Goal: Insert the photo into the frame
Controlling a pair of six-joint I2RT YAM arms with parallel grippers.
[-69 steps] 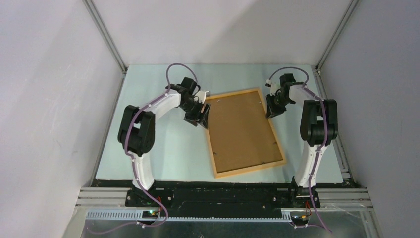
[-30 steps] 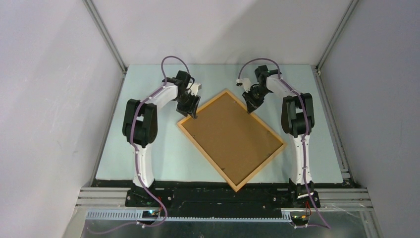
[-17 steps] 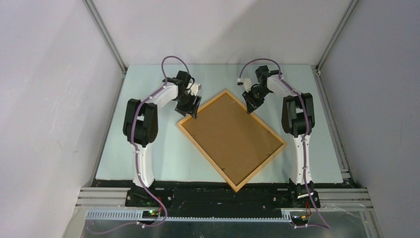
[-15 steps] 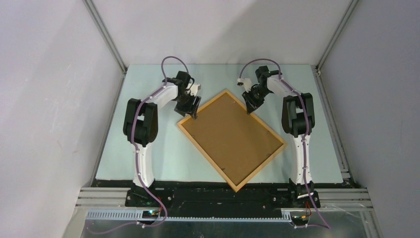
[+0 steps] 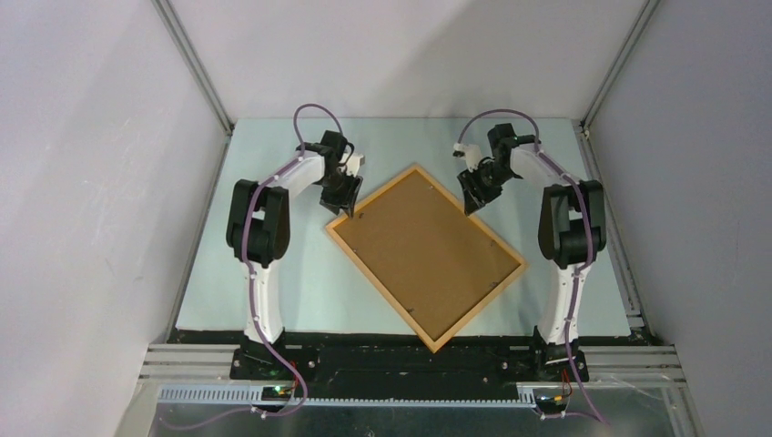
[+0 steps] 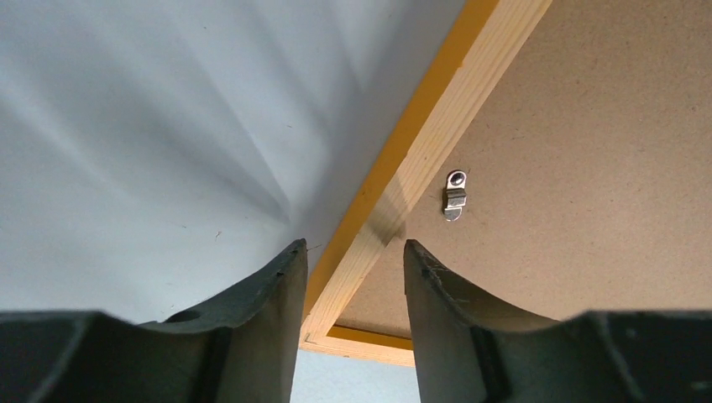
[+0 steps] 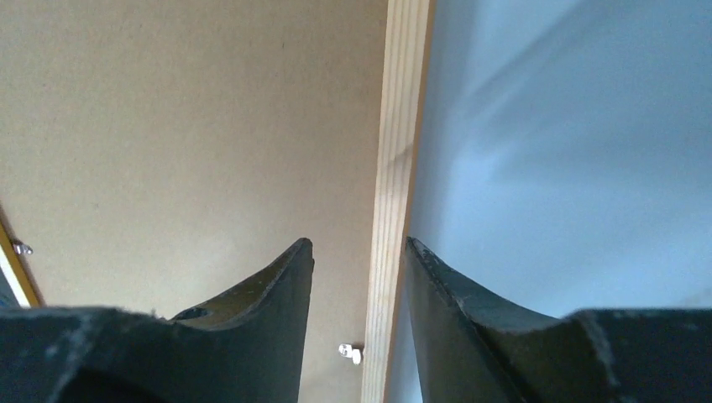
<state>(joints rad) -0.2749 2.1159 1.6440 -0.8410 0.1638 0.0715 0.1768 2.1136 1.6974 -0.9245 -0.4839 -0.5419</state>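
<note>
The left gripper point(image 6: 348, 260) stands open, the frame point(image 6: 428, 151) running its wooden rail up between the fingers. The right gripper point(image 7: 359, 252) is open too, straddling another rail.

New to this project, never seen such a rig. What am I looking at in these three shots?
Two robot arms, left arm and right arm, are bolted at the near edge of a pale blue-green table. The wide picture comes from a fixed camera above and behind them. The other two come from a camera on each wrist, looking past that arm's black jaws. On the table lies a thin orange-yellow wooden picture frame, back upward, showing its plain brown backing board and small metal clips. Both pairs of jaws stand open astride a frame rail; nothing is held. No photo shows.
</note>
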